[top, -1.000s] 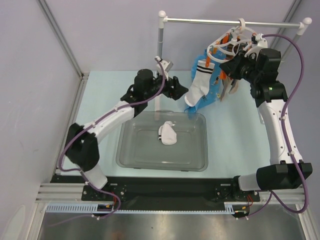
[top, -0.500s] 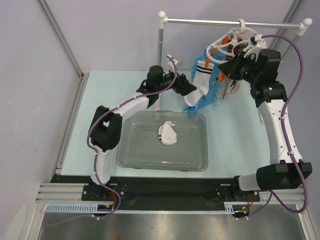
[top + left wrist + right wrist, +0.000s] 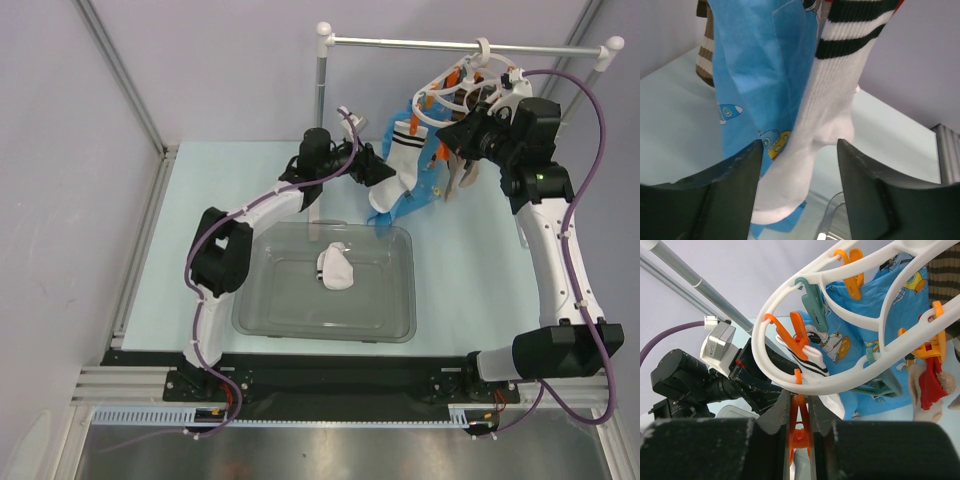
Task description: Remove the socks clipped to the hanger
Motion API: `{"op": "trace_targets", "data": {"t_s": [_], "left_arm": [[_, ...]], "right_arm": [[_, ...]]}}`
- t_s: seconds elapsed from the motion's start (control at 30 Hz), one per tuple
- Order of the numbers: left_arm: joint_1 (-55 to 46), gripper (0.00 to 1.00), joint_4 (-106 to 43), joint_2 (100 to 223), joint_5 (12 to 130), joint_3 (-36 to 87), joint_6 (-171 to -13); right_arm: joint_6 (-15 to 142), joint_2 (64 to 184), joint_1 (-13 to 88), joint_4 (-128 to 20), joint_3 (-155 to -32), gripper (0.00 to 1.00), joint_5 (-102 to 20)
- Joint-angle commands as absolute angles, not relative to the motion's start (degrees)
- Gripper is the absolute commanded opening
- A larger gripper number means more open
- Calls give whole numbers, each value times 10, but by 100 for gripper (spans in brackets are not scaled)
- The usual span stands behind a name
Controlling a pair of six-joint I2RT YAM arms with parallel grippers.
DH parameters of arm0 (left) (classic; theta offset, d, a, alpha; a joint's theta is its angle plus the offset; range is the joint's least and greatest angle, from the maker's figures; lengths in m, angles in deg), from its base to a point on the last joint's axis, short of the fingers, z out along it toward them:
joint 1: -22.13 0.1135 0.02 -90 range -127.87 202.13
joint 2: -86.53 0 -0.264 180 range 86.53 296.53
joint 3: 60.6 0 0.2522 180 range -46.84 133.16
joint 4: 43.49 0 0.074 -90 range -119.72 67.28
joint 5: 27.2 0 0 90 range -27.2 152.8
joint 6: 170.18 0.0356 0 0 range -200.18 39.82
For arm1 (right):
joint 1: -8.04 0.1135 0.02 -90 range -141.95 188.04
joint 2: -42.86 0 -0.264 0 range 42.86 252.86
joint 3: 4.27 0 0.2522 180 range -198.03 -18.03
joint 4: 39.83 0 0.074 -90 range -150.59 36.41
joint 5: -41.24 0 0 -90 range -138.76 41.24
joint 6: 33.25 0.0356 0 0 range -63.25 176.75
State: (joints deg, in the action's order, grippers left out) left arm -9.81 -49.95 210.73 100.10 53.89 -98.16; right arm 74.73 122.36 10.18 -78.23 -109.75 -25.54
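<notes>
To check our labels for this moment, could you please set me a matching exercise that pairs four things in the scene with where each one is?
Things:
1. clipped striped sock
2. loose sock
3. orange peg
4. hanger

Places:
A. hooked over the metal rail
B. lying in the clear tray
C. hanging between the open fingers of the left claw
D. pinched in the right claw

Pairs: 1-C, 2-B, 3-D, 4-A
</notes>
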Motion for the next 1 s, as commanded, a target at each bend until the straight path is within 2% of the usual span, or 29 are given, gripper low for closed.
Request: {"op": "trace_targets", "data": {"t_s": [0.0, 0.03, 0.23, 0.3, 0.43, 0.57, 0.6, 0.7, 0.8, 0.9, 0.97], "left_arm": [[-96, 60, -553, 2095, 1038, 529, -1000], [-97, 52, -557, 2094, 1038, 520, -1002], [-104, 28, -581, 2093, 1053, 516, -1026], [-106, 27, -584, 2092, 1054, 517, -1029], [-113, 45, -581, 2091, 1041, 521, -1022], [-114, 44, -585, 2105, 1045, 532, -1033], [-116, 41, -586, 2106, 1051, 534, -1039], [-121, 15, -587, 2090, 1050, 525, -1049], [-131, 0, -572, 2048, 1037, 499, -1037], [-145, 0, -563, 1991, 1005, 456, -1017], [-154, 0, -553, 1967, 976, 437, -997]], "right_arm": [[751, 1227, 102, -786, -1094, 0, -240], [755, 1227, 102, -787, -1094, 0, -241], [767, 1220, 101, -787, -1095, 1, -239], [769, 1218, 101, -790, -1094, 1, -240], [770, 1214, 102, -795, -1090, 1, -238], [773, 1206, 101, -791, -1081, 1, -235], [774, 1204, 101, -791, -1081, 1, -235], [777, 1205, 100, -794, -1085, 3, -235], [778, 1202, 100, -814, -1092, 13, -251], [777, 1196, 101, -850, -1110, 38, -280], [776, 1184, 100, -874, -1116, 45, -304]]}}
